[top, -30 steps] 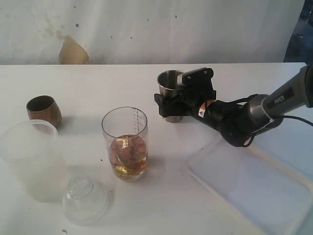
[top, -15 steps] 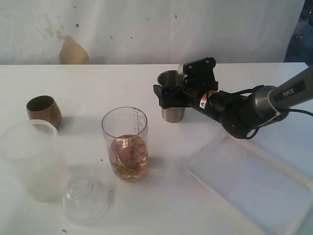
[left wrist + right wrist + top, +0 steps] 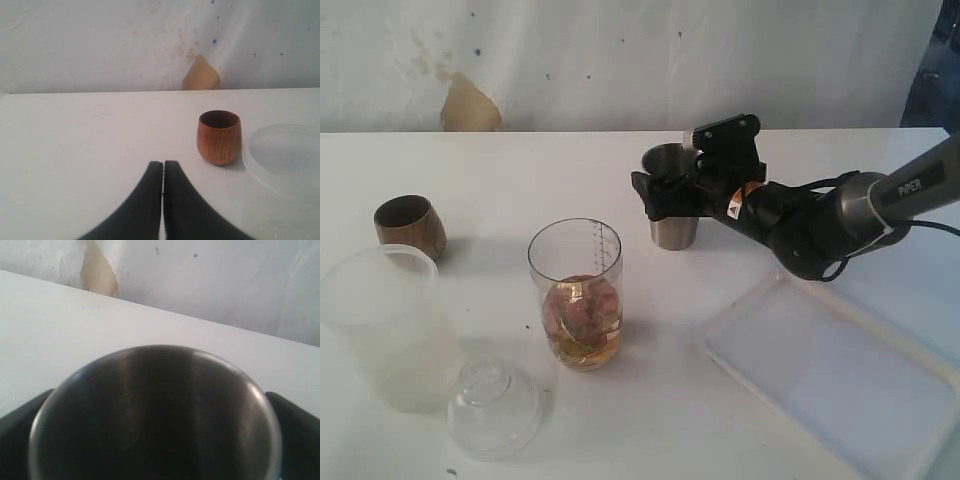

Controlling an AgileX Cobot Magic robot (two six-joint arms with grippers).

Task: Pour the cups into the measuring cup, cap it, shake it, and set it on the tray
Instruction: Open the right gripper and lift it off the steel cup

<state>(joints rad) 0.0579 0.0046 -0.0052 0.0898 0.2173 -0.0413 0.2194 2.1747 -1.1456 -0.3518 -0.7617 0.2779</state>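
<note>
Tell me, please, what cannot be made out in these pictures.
- Right wrist view: steel cup fills the frame, hiding whether the right gripper touches it.
- Left wrist view: frosted cup cut off by the edge.
- Exterior view: tray cut off by the frame; measuring cup scale figures too small.

Four cups in all: one brown wooden cup [image 3: 410, 228], one frosted plastic cup [image 3: 388, 325], one clear measuring cup [image 3: 577, 294] and one steel cup [image 3: 672, 200] at its one o'clock. One clear domed lid [image 3: 493, 405] at the measuring cup's seven o'clock, and one white tray [image 3: 840, 380]
</note>
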